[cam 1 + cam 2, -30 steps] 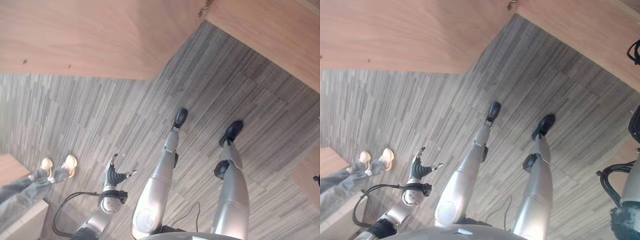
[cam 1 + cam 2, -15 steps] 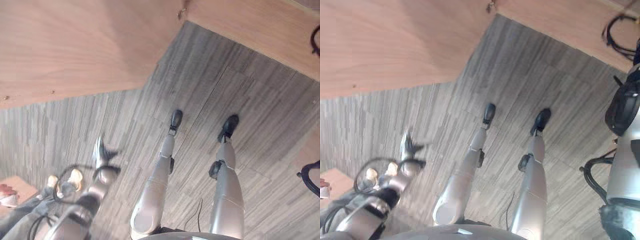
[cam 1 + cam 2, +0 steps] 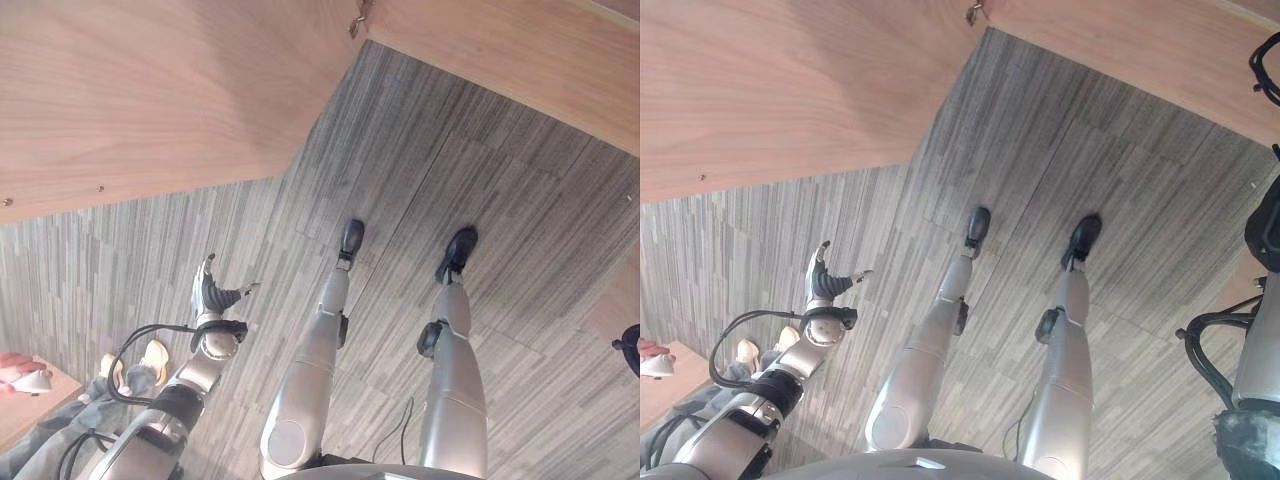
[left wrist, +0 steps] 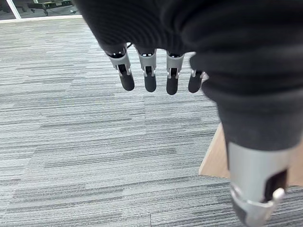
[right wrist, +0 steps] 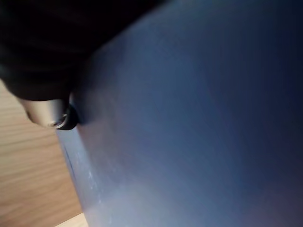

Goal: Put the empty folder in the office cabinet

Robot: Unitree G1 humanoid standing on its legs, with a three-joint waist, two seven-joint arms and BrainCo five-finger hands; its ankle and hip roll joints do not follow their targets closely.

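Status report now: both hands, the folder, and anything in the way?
Left hand open, empty, above grey carpet floor. Right hand against blue smooth folder, fingers hidden. Person's shoes beside the left arm.

One flat blue folder [image 5: 199, 118], two light wooden cabinet panels [image 3: 150, 90], one robot left hand [image 3: 210, 295], and one person's pair of tan shoes [image 3: 150, 358].
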